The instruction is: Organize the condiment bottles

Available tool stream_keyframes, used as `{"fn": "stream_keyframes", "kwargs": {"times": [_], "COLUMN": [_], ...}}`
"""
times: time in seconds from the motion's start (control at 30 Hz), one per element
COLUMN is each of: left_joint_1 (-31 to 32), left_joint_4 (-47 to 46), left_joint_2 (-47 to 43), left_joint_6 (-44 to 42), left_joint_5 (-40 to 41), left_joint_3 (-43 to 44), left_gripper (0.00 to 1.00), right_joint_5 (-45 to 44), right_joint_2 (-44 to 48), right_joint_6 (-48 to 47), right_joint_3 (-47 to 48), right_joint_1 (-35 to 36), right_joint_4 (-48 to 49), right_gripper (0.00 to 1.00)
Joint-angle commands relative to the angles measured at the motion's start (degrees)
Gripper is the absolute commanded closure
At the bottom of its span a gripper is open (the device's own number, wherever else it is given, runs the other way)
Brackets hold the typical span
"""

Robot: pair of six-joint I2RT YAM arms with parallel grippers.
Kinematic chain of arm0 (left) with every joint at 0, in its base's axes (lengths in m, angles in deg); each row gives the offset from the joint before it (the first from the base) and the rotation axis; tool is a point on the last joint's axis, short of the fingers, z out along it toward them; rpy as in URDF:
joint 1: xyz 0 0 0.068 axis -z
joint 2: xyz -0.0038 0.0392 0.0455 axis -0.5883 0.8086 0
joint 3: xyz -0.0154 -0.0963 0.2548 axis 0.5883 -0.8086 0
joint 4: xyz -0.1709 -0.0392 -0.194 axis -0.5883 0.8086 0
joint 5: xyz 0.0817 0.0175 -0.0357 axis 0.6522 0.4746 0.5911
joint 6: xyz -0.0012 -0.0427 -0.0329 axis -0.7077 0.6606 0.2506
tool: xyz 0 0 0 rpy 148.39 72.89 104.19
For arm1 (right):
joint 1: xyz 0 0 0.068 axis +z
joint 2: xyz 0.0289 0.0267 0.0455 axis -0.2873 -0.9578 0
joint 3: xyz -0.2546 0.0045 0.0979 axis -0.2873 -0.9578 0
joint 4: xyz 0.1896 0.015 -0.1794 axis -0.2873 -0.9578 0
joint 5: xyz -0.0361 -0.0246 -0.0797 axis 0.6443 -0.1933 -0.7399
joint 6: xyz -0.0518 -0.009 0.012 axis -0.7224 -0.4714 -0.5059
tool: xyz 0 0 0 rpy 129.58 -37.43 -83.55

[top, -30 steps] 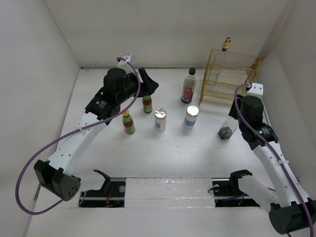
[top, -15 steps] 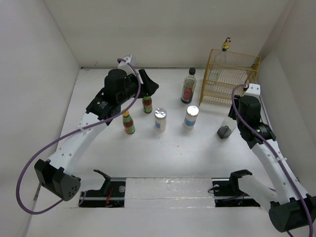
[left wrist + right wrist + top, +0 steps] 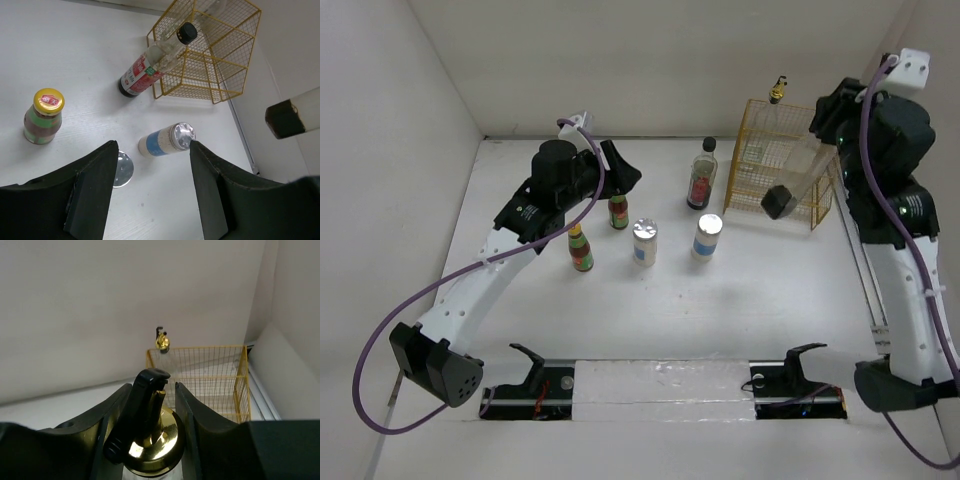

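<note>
Nearest me, one red-labelled sauce bottle (image 3: 582, 248) with a yellow-green cap stands on the white table (image 3: 650, 310). Just beyond it are the two white shakers (image 3: 645, 242), squat cylinders with shiny silver lids and blue labels. My left gripper (image 3: 150, 150) hovers above this group with its matte black fingers spread wide and nothing between them. The second sauce bottle (image 3: 618, 210) sits right under it, short and round-shouldered. Further back stands the black-capped clear bottle (image 3: 702, 175), tall smooth glass with a red label, near the rack but outside it. On the right is the step in hand: my right gripper (image 3: 150, 390) is clamped on the neck of a brass-topped clear bottle (image 3: 778, 200), held up in the air and tilted, its dark base just in front of the yellow wire rack (image 3: 790, 130). I judge this as mid-carry toward the rack. Next I need to level the bottle and clear those thin wire edges, since slick glass could swing in a neck grip. At the far end another brass pourer (image 3: 779, 90) pokes up above the rack's top.
</note>
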Motion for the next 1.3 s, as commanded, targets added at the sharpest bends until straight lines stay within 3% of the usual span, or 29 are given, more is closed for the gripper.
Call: {"fn": "stream_keyframes", "kwargs": {"times": [0.0, 0.17, 0.37, 0.73, 1.27], "left_joint_1": [-0.1, -0.1, -0.1, -0.1, -0.1], "left_joint_4": [-0.6, -0.1, 1.2, 3.0, 4.6], "left_joint_2": [-0.8, -1.4, -1.9, -0.7, 2.7], "left_joint_6": [-0.2, -0.7, -2.5, -3.5, -5.6], "left_joint_5": [0.8, 1.9, 4.7, 5.8, 7.5], "left_joint_3": [0.3, -0.3, 0.2, 2.6, 4.8], "left_gripper": [0.45, 0.45, 0.36, 0.35, 0.35], "right_joint_5": [2.2, 5.0, 4.4, 2.1, -4.1], "right_joint_2": [-6.1, -17.6, -27.9, -41.6, -44.1], "right_joint_6": [-1.7, -1.7, -1.7, -0.7, 8.0], "right_joint_3": [5.4, 16.2, 29.4, 43.7, 42.8], "right_joint_1": [-3.6, -8.2, -12.1, -14.6, -15.6], "right_joint_4": [8.1, 11.5, 11.9, 12.8, 16.1], "right_gripper": [1.0, 1.0, 1.0, 1.0, 1.0]}}
